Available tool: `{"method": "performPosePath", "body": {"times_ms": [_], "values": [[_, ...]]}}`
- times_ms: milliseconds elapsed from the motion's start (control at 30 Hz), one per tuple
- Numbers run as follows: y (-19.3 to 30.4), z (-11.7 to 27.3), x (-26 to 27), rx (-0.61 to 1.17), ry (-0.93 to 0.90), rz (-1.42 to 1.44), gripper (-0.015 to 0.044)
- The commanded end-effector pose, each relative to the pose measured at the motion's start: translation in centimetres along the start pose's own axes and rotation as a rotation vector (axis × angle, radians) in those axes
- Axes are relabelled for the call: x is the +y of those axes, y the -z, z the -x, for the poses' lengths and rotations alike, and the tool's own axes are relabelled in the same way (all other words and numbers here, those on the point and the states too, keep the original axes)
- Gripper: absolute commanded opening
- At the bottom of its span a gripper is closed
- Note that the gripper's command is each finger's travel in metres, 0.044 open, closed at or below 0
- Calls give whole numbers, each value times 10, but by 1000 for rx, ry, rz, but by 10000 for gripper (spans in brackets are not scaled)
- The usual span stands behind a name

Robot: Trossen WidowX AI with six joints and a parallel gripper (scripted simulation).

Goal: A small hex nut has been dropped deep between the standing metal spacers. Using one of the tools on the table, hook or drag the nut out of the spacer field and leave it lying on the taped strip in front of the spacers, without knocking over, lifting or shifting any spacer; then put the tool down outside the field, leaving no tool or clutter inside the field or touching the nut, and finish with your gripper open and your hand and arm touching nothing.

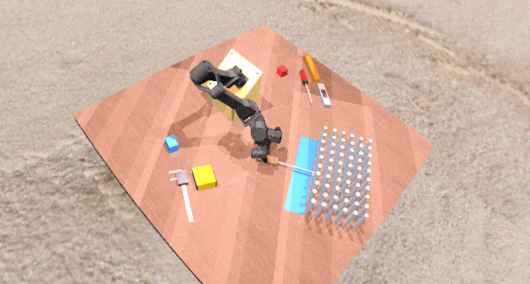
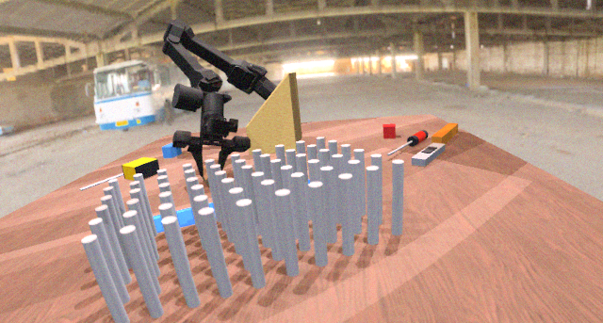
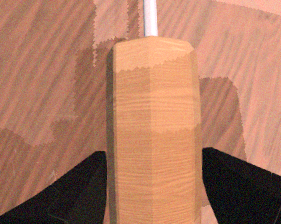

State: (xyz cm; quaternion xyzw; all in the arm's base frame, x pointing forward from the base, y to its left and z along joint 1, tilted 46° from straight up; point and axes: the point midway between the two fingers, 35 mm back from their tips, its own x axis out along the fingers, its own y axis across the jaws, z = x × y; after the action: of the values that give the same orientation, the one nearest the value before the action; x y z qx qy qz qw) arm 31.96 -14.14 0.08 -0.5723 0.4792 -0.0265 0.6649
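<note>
Hex nut: can't see it in any view; prob. deep among the spacers, hidden by them, but can't confirm. Tool w/ thin pale rod runs over the blue taped strip; its far end is at the front row; can't tell if tip is inside or touching a post. Wooden handle sits betw. the jaws, clamped, one finger each side; gripper is on the near side of the strip, outside the field.

Risks, my judgement: long rod magnifies any wrist turn, so a small yaw could sweep the tip into a post & topple it; handle could twist in the grip if the tip snags; nut could wedge betw. posts or slip off the tip if pulled askew; going in too far, fingers could hit the front row; w/ nut unseen, a blind drag may miss it.

Further out: yellow block, other tools well apart; unlikely to interfere.
</note>
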Motion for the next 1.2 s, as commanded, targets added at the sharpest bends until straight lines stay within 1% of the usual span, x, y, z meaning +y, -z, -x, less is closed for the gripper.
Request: {"method": "performPosePath", "body": {"times_ms": [0,1167], "values": [[4,2,-1,3,4,2,0],[21,11,-1,5,3,4,0]]}}
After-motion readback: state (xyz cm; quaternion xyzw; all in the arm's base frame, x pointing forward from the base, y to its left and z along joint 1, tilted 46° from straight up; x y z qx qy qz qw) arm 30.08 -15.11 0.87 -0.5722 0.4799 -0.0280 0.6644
